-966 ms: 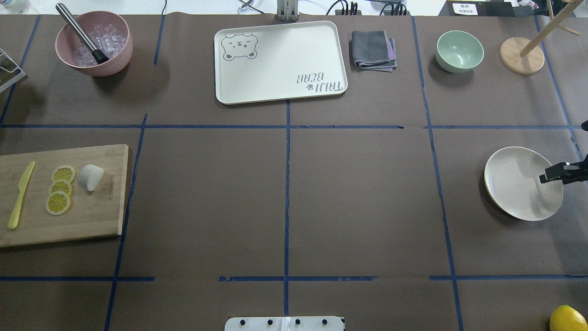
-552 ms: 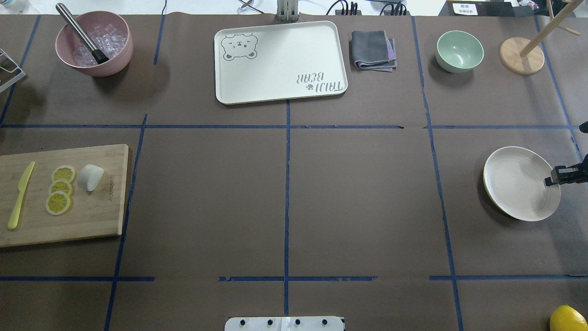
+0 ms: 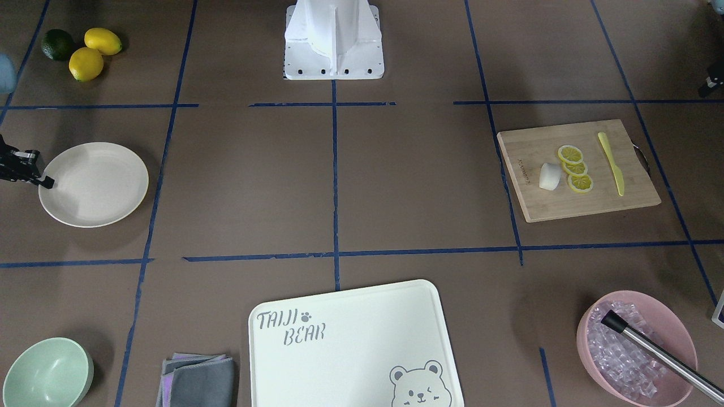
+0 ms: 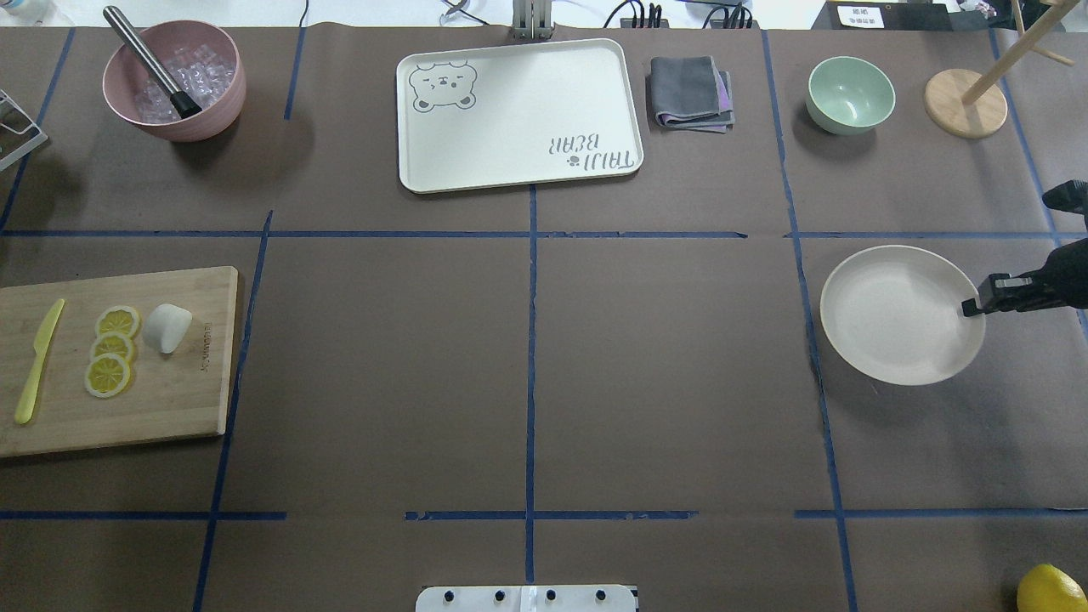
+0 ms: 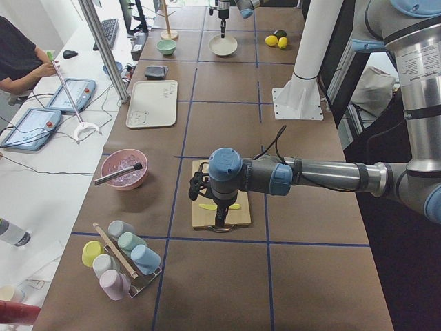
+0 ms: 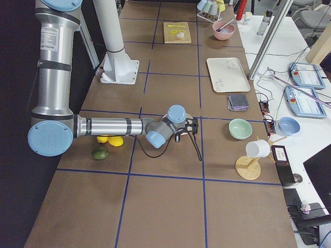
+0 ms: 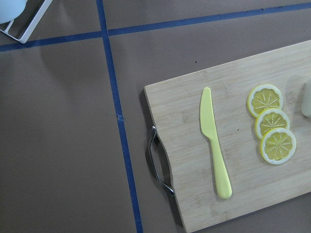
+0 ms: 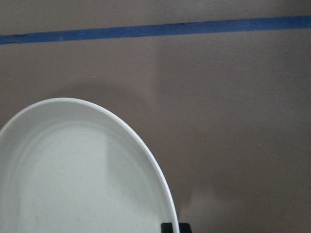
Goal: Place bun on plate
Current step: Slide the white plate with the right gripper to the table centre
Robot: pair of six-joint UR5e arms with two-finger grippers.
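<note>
**A:** Right claw?

**B:** Right gripper [image 4: 971, 308] is clamped on the rim of the plate [image 4: 892, 319], on the edge facing away from table centre. The wrist view shows one black fingertip [image 8: 175, 227] on each side of that rim. Can't tell if the plate sits on the table or hangs just above it.

**A:** Left?

**B:** Left gripper [image 5: 220, 222] points down over the cutting board [image 4: 170, 408]. Only the side view catches it, and the jaws are apart.

**A:** Bun?

**B:** Bun [image 4: 166, 328] lies on the board, just beside the three lemon slices [image 4: 111, 349], on their table-centre side. The yellow knife [image 4: 38, 361] is on the slices' other side. The board is on the robot's left and the plate on its right, well apart.
</note>
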